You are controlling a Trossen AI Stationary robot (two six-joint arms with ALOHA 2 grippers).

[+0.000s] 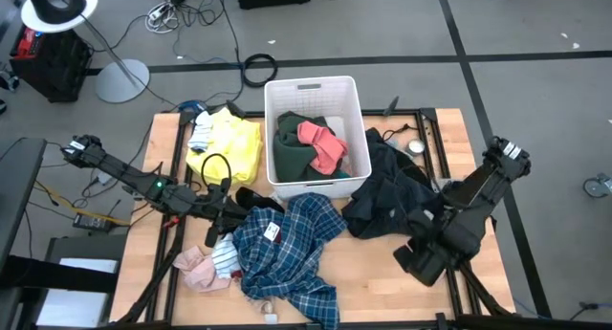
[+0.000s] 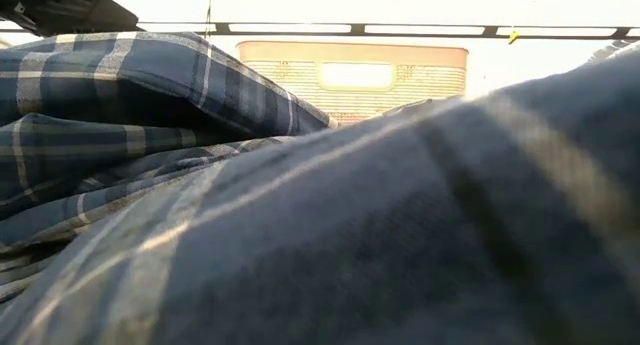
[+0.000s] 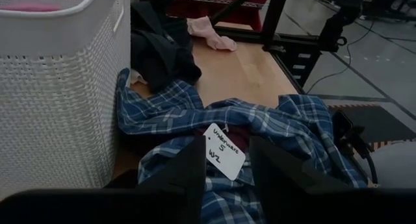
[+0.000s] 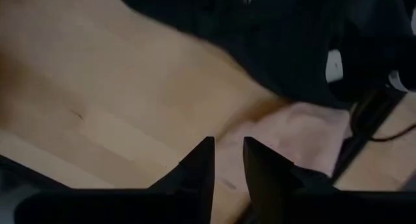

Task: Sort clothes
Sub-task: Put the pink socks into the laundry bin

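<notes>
The clothes lie spread over the table. A blue plaid shirt [image 1: 287, 246] with a white tag [image 3: 224, 151] lies in the near middle. A yellow piece [image 1: 231, 143] is at the far left and a black garment [image 1: 387, 191] at the right. A pink piece and a striped sock [image 1: 206, 265] lie near left. My left gripper [image 3: 227, 146] is open and nearly level just above the plaid shirt, the tag showing between its fingers. My right gripper [image 4: 227, 156] points down over bare wood, slightly open, with a pale pink cloth [image 4: 296, 130] beneath and just beyond it.
The white slotted basket [image 1: 316, 86] stands at the far middle with dark green and pink pieces inside. In the low view the plaid shirt [image 2: 320, 205] fills almost the whole picture. Bare wood [image 1: 373, 273] shows between the plaid shirt and my right arm. Black frame bars run along the table's edges.
</notes>
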